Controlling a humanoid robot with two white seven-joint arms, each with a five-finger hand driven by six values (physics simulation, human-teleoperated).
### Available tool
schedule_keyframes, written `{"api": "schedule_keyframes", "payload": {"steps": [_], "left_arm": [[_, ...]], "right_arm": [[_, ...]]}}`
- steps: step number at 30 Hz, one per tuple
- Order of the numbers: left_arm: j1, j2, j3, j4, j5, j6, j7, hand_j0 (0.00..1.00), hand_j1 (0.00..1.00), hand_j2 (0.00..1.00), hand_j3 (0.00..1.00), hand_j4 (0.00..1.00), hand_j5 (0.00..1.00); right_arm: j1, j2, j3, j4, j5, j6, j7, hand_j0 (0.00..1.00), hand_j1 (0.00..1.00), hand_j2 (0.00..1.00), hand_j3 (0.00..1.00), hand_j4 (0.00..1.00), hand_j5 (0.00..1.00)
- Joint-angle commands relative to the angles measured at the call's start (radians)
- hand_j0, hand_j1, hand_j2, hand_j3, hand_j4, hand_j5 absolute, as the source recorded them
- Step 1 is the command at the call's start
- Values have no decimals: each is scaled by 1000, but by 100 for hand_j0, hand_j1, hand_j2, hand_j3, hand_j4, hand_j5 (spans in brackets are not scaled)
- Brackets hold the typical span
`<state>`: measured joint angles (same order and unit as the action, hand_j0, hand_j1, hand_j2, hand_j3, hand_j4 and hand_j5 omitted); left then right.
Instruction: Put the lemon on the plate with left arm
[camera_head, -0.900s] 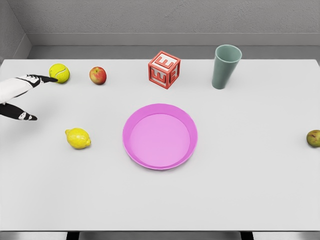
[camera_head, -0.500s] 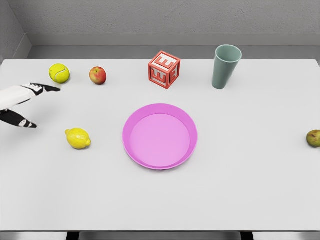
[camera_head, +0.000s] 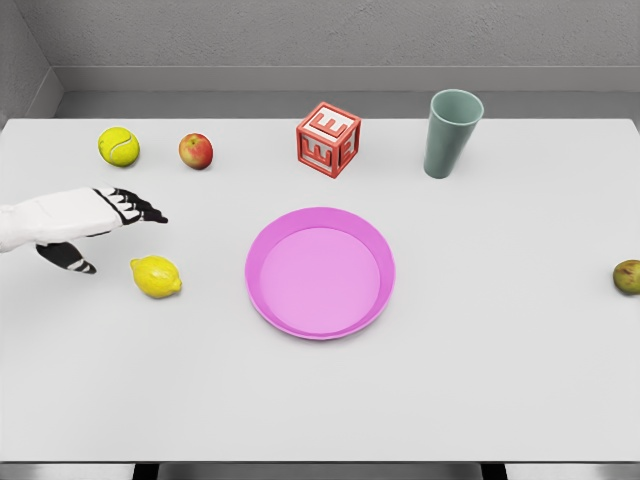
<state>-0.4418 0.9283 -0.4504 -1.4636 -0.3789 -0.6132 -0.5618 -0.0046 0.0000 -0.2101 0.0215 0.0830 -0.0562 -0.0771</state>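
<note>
while the lemon (camera_head: 156, 277) sits untouched on the table (camera_head: 480, 380), well left of the plate (camera_head: 320, 273), left hand (camera_head: 95, 222) hovers just above-left of it, fingers spread, nothing held; grasp + transfer not yet done.

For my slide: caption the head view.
Open left hand hovers above the lemon, left of the empty pink plate.

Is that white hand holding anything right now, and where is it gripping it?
Nothing is held. The left hand hovers with fingers spread just above and left of the lemon, which lies untouched on the table.
</note>
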Motion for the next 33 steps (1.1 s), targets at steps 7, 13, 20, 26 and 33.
{"api": "schedule_keyframes", "payload": {"steps": [7,13,20,26,33], "left_arm": [[3,-9,-70,-64,-14,2,-1,100,100,100,100,100,100],[2,-22,-85,-67,-21,2,-1,100,100,100,100,100,100],[0,-35,-99,-72,-28,2,-1,100,100,100,100,100,100],[0,-58,-106,-70,-38,2,-1,100,100,100,100,100,100],[-18,-58,-106,-63,-83,2,-1,100,100,100,100,100,100]], "right_arm": [[0,0,0,0,0,1,0,100,100,100,100,100,100],[0,0,0,0,0,1,0,100,100,100,100,100,100],[0,0,0,0,0,-1,0,100,100,100,100,100,100],[0,0,0,0,0,1,0,100,100,100,100,100,100],[0,0,0,0,0,-1,-1,100,100,100,100,100,100]]}}
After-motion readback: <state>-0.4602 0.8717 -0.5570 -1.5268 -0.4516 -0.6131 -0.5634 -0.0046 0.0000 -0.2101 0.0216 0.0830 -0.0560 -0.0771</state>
